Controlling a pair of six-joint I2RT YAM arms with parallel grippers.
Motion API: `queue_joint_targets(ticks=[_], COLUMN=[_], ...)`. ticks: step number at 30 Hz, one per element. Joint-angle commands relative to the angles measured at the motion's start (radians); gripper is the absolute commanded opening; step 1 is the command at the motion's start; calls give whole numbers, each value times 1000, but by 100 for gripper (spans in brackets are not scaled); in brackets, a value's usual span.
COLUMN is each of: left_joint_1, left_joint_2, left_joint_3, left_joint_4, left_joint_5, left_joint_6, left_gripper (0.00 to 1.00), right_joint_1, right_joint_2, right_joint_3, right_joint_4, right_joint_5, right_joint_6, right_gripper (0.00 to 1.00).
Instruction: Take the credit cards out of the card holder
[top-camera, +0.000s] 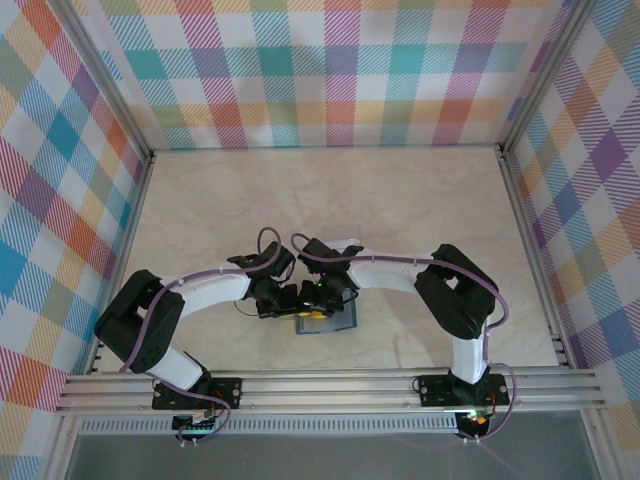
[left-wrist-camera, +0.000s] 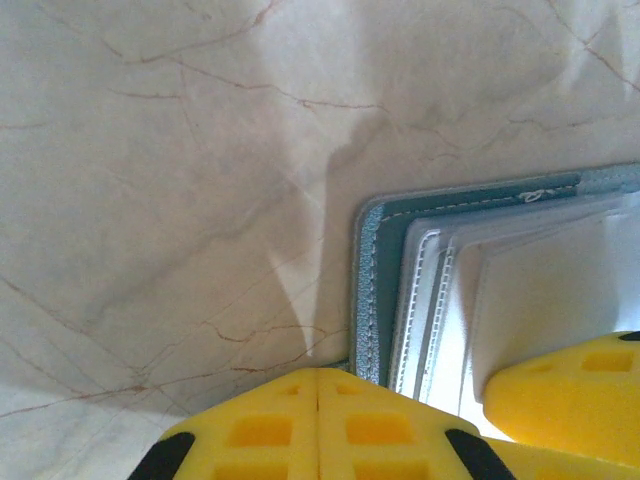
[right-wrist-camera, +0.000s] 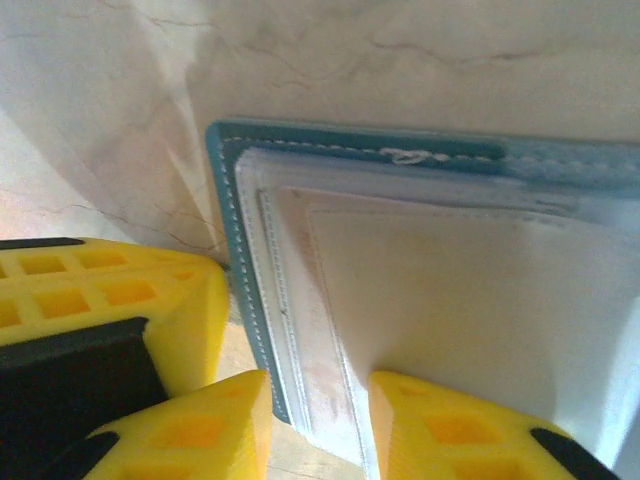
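Plaid walls (top-camera: 330, 70) enclose a pale marble-patterned table (top-camera: 400, 200), with a metal rail (top-camera: 330, 385) along its near edge. From that rail the 2 arms curve inward. The left arm (top-camera: 200, 290) and the right arm (top-camera: 400, 270) meet wrist to wrist near the middle of the table's near half.

The card holder (top-camera: 342, 322) lies open and flat on the table directly under both tool tips, teal rim outward and pale pocket layers facing up. Seen from the left wrist, its corner (left-wrist-camera: 375, 290) sits just ahead and to the right of the left gripper (left-wrist-camera: 318, 430). The teal edge runs back to the fingertips, and I cannot tell whether it touches them. This gripper is fully closed, its 2 yellow pads pressed together along 1 seam with nothing visible between them. One yellow finger (left-wrist-camera: 570, 395) of the right gripper rests over the pale inside, just to the right.

From the right wrist, the right gripper (right-wrist-camera: 320, 420) stands over the same corner with its jaws a narrow gap apart. The left pad sits at the teal edge and the right pad over the pale lining. The lining shows through the gap, and no grip on it is visible. The left gripper (right-wrist-camera: 100, 300) is just beside it, to the left.

A pale panel (right-wrist-camera: 470, 290) lies ahead of the right pad inside the stitched pockets. I cannot tell whether it is a card or a pocket face.
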Motion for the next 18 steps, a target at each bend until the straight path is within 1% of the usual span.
queue_joint_targets(ticks=[1, 10, 18], left_joint_1=[6, 6, 6], left_joint_2=[-12, -20, -29], left_joint_3=[-22, -5, -7], left_joint_4=[-59, -77, -85], left_joint_5=[7, 5, 3], left_joint_6=[-6, -3, -5], left_gripper=[7, 7, 7], right_joint_1=[14, 57, 71], right_joint_2=[20, 78, 93], right_joint_3=[28, 173, 231], right_joint_4=[-178, -372, -474], right_joint_5=[112, 244, 328], right_joint_6=[-30, -82, -99], right_gripper=[37, 45, 52])
